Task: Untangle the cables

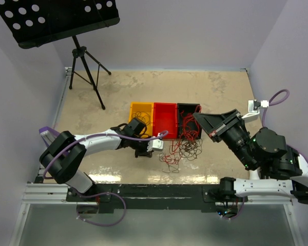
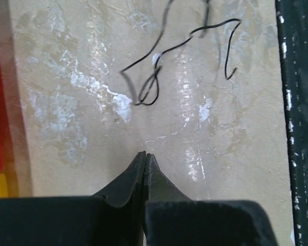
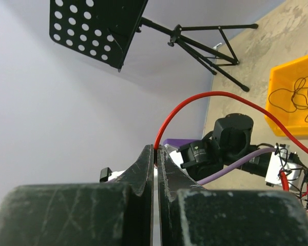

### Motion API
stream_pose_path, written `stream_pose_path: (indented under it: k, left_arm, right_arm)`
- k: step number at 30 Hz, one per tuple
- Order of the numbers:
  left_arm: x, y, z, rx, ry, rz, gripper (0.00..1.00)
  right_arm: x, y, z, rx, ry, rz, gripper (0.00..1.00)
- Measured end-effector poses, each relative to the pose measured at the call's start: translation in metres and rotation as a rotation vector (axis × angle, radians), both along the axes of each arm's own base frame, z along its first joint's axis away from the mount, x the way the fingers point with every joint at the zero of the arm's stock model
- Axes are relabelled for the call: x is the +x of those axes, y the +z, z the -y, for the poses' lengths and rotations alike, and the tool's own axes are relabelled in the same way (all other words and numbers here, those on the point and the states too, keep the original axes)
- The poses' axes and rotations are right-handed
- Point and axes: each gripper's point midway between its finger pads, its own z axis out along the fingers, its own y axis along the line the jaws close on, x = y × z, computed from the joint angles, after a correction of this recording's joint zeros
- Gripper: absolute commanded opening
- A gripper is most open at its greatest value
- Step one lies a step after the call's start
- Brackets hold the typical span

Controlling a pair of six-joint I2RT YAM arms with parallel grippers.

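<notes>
**Right jaws pinch a red cable; left jaws shut over bare table**

From above, the cables (image 1: 182,149) lie in a red and dark tangle on the table (image 1: 118,92), just near of the black bin (image 1: 188,114), with some strands reaching up over that bin's near wall. The red bin (image 1: 164,119) and yellow bin (image 1: 136,110) stand in a row to its left.

The right gripper (image 1: 197,116) is held up over the black bin. Only its wrist view shows the grip: the two fingers are pressed together on a red cable (image 3: 210,93), which rises from the tips, arcs over and drops away to the right. That view also shows black wire (image 3: 292,95) coiled inside the yellow bin, and the music stand (image 3: 92,28) against the far wall.

The left gripper (image 2: 145,155) sits low, just left of the tangle. Its wrist view has the fingers closed tip to tip with nothing visible between them (the top view is too coarse to tell this). Beyond the tips, apart from them, a single black cable (image 2: 167,50) lies looped on the table.
</notes>
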Motion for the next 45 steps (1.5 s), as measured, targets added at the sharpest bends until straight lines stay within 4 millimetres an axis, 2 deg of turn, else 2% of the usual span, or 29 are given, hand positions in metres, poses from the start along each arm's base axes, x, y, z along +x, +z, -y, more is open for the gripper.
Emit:
stream_pose_path:
  k: [3,6,9,13,17,21,26,30,35,40,42,45]
  left_arm:
    - [0.004,-0.001,-0.002,0.012,0.009,0.019,0.01]
    - [0.007,-0.001,-0.005,0.025,0.016,0.032,0.34]
    - [0.009,0.008,-0.009,0.020,0.016,0.063,0.46]
    - [0.009,0.037,-0.007,-0.032,0.003,0.115,0.48]
    - [0.011,0.062,0.003,-0.065,-0.032,0.153,0.49]
    - [0.011,0.075,0.003,-0.022,-0.076,0.198,0.51]
    - [0.009,0.085,-0.012,0.084,-0.174,0.297,0.52]
    - [-0.006,0.080,-0.013,0.130,-0.274,0.331,0.53]
    - [-0.031,0.060,0.006,0.146,-0.407,0.351,0.53]
    - [-0.040,0.037,0.026,0.176,-0.485,0.352,0.54]
    - [-0.042,0.035,0.034,0.173,-0.521,0.386,0.54]
    - [-0.057,0.040,0.050,0.150,-0.601,0.427,0.54]
  right_arm:
    - [0.001,0.004,0.007,-0.002,-0.017,-0.004,0.00]
    - [0.002,0.002,0.012,-0.011,-0.033,-0.015,0.00]
    - [0.003,-0.009,0.014,-0.041,-0.043,-0.037,0.00]
    - [0.005,-0.025,0.017,-0.078,-0.068,-0.074,0.00]
    - [0.007,-0.046,0.018,-0.118,-0.096,-0.113,0.00]
    - [0.011,-0.066,0.018,-0.172,-0.138,-0.149,0.00]
    - [0.016,-0.085,0.020,-0.228,-0.198,-0.182,0.00]
    - [0.019,-0.088,0.027,-0.229,-0.231,-0.188,0.00]
    - [0.019,-0.085,0.045,-0.221,-0.265,-0.189,0.00]
    - [0.019,-0.078,0.060,-0.198,-0.286,-0.179,0.00]
    - [0.020,-0.078,0.062,-0.205,-0.293,-0.175,0.00]
    - [0.022,-0.079,0.062,-0.244,-0.311,-0.158,0.00]
